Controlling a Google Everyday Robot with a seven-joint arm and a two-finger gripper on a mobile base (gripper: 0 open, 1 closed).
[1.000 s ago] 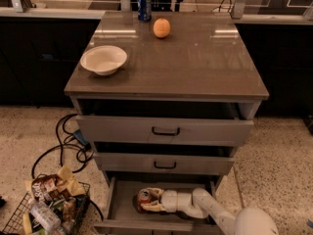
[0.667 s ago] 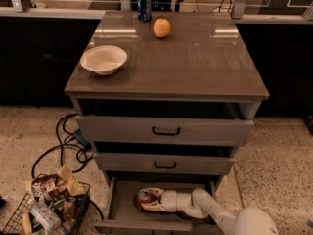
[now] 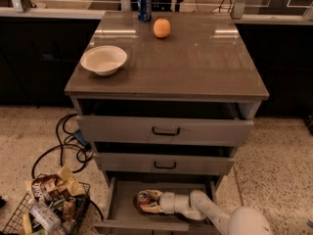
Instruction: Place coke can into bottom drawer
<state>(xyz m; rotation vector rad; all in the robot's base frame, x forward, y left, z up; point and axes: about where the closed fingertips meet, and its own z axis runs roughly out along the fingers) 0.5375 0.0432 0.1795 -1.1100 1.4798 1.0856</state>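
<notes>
We see the gripper (image 3: 146, 203) low in the centre of the frame, reaching into the open bottom drawer (image 3: 120, 208) from the right. Its pale fingers (image 3: 152, 195) lie along both sides of the coke can (image 3: 142, 199), and as far as we can judge they are closed on it. The can lies inside the drawer, near the middle of the tray, with its silver top turned up toward us. We cannot tell whether it rests on the drawer floor or hangs just above it. The white arm (image 3: 210, 210) runs from the gripper toward the lower right corner.

Above the bottom drawer we find the middle drawer (image 3: 165, 156) and the top drawer (image 3: 122, 129), each with a black handle and each pulled out a little. On the cabinet top (image 3: 205, 58) a white bowl (image 3: 103, 59) sits at the left. An orange (image 3: 162, 28) sits near the back edge, and a blue can (image 3: 144, 5) stands just behind it to the left.

In the lower left corner a wire basket (image 3: 14, 214) holds snack bags (image 3: 51, 187). Black cables (image 3: 66, 146) loop across the speckled floor (image 3: 279, 155) beside it.
</notes>
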